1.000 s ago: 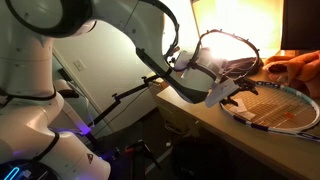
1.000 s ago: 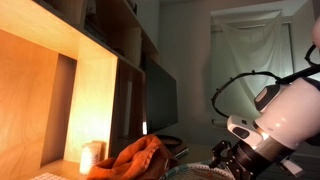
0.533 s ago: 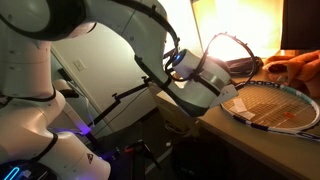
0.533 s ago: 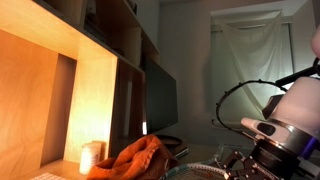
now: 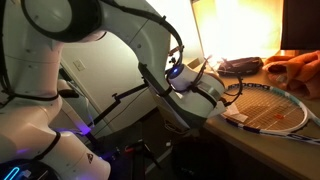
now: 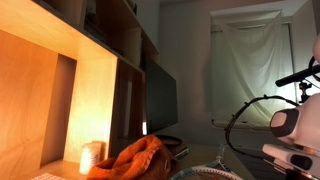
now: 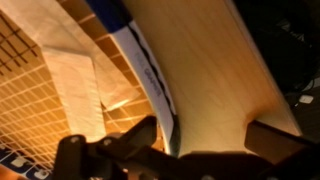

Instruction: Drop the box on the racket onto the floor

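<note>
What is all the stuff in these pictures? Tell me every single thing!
racket: one, white-and-dark frame with pale strings, lying on the table
pale strip: one, whitish, on the racket strings; cannot tell if it is the box
table: one, wooden, under the racket
cloth: one, orange, bunched on the table behind the racket
light: one, small, pale and glowing, beside the cloth
shelf: one, wooden, warmly lit
curtain: one, pale, at the back
floor: dark, below the table edge
arm: one, white, bent over the table edge
gripper: one, dark, open, over the racket's rim
</note>
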Tool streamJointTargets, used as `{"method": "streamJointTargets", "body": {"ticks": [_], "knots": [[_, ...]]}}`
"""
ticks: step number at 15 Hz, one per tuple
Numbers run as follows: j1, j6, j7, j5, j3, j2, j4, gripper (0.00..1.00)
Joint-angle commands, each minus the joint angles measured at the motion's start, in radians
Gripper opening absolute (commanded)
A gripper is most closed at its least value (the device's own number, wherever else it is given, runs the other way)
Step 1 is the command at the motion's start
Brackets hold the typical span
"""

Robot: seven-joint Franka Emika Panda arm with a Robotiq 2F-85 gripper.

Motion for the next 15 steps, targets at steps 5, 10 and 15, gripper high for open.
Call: {"method": "streamJointTargets", "body": {"ticks": [5,10,15], "knots": [[0.097,0.0,0.11,-0.061,-0.078,-0.011,0.007,1.0],[0.098,0.0,0.11,-0.061,-0.079,-0.011,0.007,1.0],[0.129,-0.022,0.12,-0.064,-0.09,-0.044,-0.008,1.0]]}}
